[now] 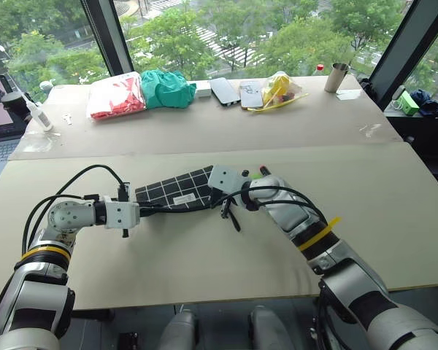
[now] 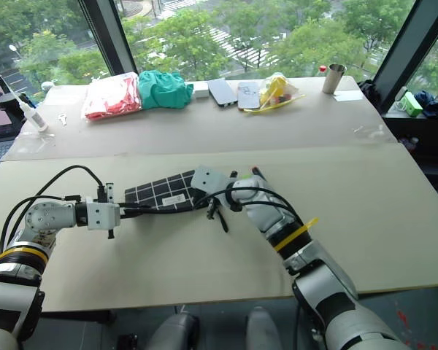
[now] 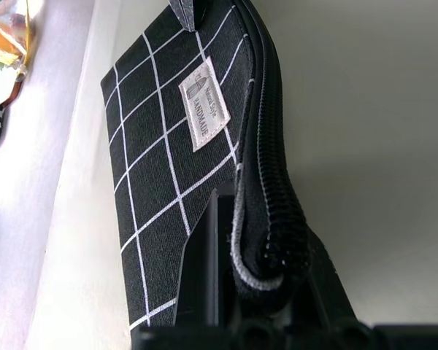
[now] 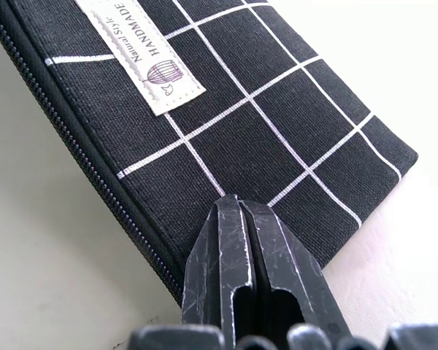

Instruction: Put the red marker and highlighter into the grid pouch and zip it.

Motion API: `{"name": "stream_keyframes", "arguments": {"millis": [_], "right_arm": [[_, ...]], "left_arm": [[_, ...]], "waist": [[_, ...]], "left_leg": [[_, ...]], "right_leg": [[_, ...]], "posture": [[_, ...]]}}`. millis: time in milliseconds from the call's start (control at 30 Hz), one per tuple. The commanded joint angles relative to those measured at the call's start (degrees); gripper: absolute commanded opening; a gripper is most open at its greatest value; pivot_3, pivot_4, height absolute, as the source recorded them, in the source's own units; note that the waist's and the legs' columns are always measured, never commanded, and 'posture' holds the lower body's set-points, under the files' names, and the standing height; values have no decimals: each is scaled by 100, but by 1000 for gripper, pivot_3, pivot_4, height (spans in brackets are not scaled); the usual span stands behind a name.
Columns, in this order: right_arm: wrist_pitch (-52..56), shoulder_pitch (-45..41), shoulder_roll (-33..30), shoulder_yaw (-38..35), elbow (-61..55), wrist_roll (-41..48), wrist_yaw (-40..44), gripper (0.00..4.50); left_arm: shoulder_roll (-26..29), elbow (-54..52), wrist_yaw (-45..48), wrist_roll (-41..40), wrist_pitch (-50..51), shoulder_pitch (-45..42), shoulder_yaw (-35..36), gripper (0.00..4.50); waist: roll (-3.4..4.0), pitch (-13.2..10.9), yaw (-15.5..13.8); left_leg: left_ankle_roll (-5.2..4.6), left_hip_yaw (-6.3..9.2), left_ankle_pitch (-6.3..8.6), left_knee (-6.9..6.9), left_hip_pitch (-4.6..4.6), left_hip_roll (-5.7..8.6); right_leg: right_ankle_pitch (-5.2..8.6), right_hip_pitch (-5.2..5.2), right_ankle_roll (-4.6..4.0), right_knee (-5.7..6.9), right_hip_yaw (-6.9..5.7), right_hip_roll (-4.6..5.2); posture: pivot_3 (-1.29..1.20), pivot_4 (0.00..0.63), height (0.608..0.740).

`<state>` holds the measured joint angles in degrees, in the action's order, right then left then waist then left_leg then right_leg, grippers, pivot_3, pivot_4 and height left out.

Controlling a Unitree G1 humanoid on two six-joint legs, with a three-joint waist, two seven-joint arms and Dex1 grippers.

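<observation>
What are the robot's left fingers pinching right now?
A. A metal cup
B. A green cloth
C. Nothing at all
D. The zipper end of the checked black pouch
D: the left fingers are shut on the zipper end of the grid pouch.

both tools (image 1: 147, 210) (image 4: 237, 219) closed, converging

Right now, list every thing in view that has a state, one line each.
Black fabric grid pouch with white lines: flat on the table, zipper shut along the stretch seen from the wrists, held at one end.
Left gripper: shut on the grid pouch's zipper edge.
Right gripper: shut, fingers together at the pouch's corner.
Steel cup: upright on the far table.
White squeeze bottle: upright, capped.
</observation>
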<state>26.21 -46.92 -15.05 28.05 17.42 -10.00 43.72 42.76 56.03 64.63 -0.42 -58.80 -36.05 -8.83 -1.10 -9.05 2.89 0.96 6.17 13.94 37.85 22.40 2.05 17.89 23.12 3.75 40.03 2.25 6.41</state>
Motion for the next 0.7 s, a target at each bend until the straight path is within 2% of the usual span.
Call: {"name": "stream_keyframes", "arguments": {"millis": [33,67,167,233,267,367,533,633,700], "right_arm": [[252,188,-46,-458,53,207,-81,0],[218,201,-28,-574,14,254,-154,0],[408,280,-76,-1004,-360,549,-169,837],[681,343,-164,-1289,-757,767,-125,1501],[880,361,-211,-1483,-961,929,-81,1975],[1623,392,-473,-2069,-1622,1476,99,2672],[3082,557,-1115,-2841,-2747,2278,257,4302],[3918,999,-1608,-3070,-3688,2832,461,4302],[4333,1289,-1725,-3094,-4138,3083,399,4302]], "left_arm": [[1,-132,320,-360,296,31,123,60],[-6,-183,384,-404,318,67,116,60],[-10,-332,452,-461,320,204,104,0],[-12,-414,457,-500,343,273,117,0],[-14,-448,460,-522,363,302,125,0],[-21,-536,460,-570,439,384,155,0],[-138,-717,438,-874,905,492,364,0],[-265,-1000,383,-1252,1462,524,602,0],[-317,-1281,367,-1445,1838,579,732,0]], "waist": [[0,0,-2],[0,0,-1],[0,0,4],[0,-1,11],[0,-1,12],[0,-1,36],[0,-2,56],[3,-4,23],[2,-5,30]], "left_leg": [[0,0,0,0,1,0],[0,1,0,0,1,0],[0,1,0,0,3,0],[0,2,0,-1,5,0],[0,3,0,0,14,1],[0,5,0,0,24,1],[0,13,0,1,33,1],[-1,17,0,2,47,3],[-2,18,1,3,53,2]], "right_leg": [[0,0,0,0,0,0],[0,-1,0,-1,0,0],[0,1,0,-2,0,0],[0,2,0,-3,1,0],[0,8,0,-5,1,1],[0,14,0,-8,0,0],[0,13,0,-24,0,1],[0,15,0,-28,-4,2],[0,15,0,-29,-7,1]], "posture": [[0,150,740],[0,150,740],[0,150,740],[0,150,740],[0,150,740],[0,150,740],[0,150,740],[0,150,740],[0,150,740]]}}
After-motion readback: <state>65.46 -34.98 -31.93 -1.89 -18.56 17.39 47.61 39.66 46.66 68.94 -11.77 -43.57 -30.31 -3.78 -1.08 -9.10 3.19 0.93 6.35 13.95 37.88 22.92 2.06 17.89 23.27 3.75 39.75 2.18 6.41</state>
